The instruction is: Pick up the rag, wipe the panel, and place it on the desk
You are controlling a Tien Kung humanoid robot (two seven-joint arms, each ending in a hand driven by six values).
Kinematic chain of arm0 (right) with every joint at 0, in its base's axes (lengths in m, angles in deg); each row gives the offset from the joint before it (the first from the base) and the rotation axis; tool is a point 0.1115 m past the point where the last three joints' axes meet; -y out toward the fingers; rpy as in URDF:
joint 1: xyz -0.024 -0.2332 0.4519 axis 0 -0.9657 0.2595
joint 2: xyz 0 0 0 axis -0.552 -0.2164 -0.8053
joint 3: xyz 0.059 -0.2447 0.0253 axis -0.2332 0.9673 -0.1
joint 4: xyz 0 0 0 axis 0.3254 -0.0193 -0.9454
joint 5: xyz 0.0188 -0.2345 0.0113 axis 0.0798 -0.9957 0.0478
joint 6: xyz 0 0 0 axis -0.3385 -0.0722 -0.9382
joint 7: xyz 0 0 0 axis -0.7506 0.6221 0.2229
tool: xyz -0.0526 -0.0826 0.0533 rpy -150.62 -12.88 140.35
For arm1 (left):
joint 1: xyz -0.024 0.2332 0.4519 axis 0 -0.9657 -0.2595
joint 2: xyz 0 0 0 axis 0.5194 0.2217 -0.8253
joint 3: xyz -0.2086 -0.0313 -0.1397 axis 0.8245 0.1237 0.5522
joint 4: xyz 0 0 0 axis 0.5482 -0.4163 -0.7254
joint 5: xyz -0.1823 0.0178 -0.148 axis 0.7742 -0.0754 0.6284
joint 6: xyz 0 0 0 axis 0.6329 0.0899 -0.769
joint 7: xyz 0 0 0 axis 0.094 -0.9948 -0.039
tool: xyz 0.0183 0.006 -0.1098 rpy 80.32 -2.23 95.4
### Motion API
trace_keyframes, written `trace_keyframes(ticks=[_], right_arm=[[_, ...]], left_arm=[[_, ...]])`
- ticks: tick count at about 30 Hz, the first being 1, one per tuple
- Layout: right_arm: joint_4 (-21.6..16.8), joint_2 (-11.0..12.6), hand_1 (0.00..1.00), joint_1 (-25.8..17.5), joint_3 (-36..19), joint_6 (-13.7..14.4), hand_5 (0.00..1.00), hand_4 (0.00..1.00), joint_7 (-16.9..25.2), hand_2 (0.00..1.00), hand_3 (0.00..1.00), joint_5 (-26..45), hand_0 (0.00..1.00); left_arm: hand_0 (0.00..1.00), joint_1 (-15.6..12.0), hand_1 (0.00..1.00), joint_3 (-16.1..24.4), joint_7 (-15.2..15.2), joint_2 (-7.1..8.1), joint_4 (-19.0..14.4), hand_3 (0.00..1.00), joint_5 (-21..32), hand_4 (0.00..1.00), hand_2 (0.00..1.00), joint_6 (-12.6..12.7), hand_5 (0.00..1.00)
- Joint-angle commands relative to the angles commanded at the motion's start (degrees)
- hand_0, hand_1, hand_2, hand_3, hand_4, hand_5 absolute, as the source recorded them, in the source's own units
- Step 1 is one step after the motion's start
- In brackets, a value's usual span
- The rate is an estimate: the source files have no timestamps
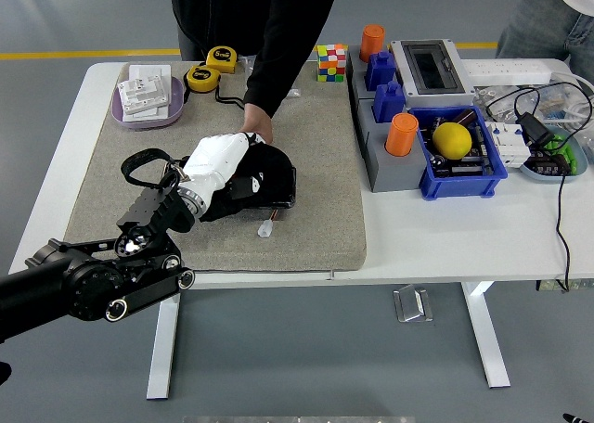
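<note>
A black panel (284, 184) lies on the grey mat (316, 154) in the middle of the table. My left hand (239, 171), white-backed, presses a black rag (252, 184) onto the panel's middle and right part, with its fingers shut on the rag. Only the panel's right edge shows from under the hand and rag. A person in a black sleeve stands at the far side, with one hand (254, 126) resting at the panel's far edge. My right arm is out of view.
A small clear object (266, 228) lies on the mat just in front of the panel. Two yellow tape measures (202, 76) and a purple tray (148, 98) sit far left. A Rubik's cube (332, 61), a grey block with orange cylinders (402, 134) and a blue bin (461, 154) stand to the right.
</note>
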Motion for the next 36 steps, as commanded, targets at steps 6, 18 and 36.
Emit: trace_keyframes(ticks=[6, 18, 36], right_arm=[[0.0, 0.2, 0.569, 0.1, 0.3, 0.0, 0.549, 0.998, -0.1, 0.701, 0.599, 0.0, 0.757], [-0.1, 0.4, 0.569, 0.2, 0.6, -0.1, 0.549, 0.998, -0.2, 0.701, 0.599, 0.1, 0.758], [0.2, -0.1, 0.569, 0.0, 0.0, 0.1, 0.55, 0.998, -0.1, 0.701, 0.599, 0.0, 0.757]], left_arm=[[0.192, 0.7, 0.119, -1.2, -0.2, -0.85, 0.0, 0.489, -0.1, 0.267, 0.501, -0.1, 0.002], [0.192, 0.8, 0.12, -3.0, -0.3, -2.03, -0.6, 0.488, 0.2, 0.266, 0.501, 0.1, 0.002], [0.192, -0.4, 0.121, -0.6, -0.1, -0.37, 0.7, 0.488, 0.1, 0.265, 0.501, 0.2, 0.002]])
